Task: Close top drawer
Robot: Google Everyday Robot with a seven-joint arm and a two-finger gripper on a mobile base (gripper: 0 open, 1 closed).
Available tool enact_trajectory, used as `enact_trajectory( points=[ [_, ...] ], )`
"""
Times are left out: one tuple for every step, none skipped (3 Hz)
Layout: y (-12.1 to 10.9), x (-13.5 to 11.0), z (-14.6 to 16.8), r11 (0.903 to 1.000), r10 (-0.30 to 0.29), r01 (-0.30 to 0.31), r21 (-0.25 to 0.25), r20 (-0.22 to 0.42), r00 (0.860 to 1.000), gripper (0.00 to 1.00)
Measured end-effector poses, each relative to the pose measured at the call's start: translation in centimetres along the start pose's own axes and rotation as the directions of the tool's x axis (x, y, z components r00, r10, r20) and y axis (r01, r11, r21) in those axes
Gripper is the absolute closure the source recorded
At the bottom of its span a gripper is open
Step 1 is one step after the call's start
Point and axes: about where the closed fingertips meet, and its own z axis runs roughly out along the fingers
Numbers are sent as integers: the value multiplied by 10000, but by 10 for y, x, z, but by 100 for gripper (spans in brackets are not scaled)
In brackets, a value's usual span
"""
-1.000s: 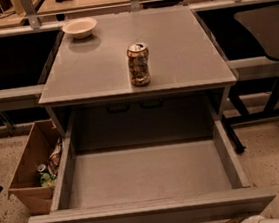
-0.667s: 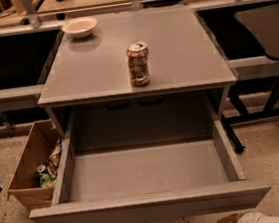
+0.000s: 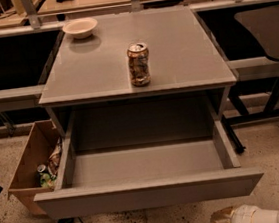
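top drawer (image 3: 149, 194): standing open | tool (image 3: 222, 219): bottom right, below drawer front corner

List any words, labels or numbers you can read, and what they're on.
None readable.
Brown patterned can on the grey cabinet top: print too blurred.
Wrappers in the brown cardboard box: too small.
Wide grey open top drawer, round white bowl: no markings.
Robot's claw, bottom right of view, clear of the drawer: no label.

tool (image 3: 223, 219): low in the bottom-right corner of the view, only partly showing | end: dull gold-tan, rounded, a bit glossy | arm (image 3: 272, 216) behind it: white, smooth, made of plump rounded shells | joint: a narrow shadowed groove between two white segments | finish: plain, soft sheen under the room light
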Motion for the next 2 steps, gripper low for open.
enact_trajectory(
  points=[
    [-29, -37, 4, 9966, -822, 822, 26, 118, 9965, 100],
    [-30, -40, 3, 9957, -921, 921, 30, 115, 9957, 100]
  ],
)
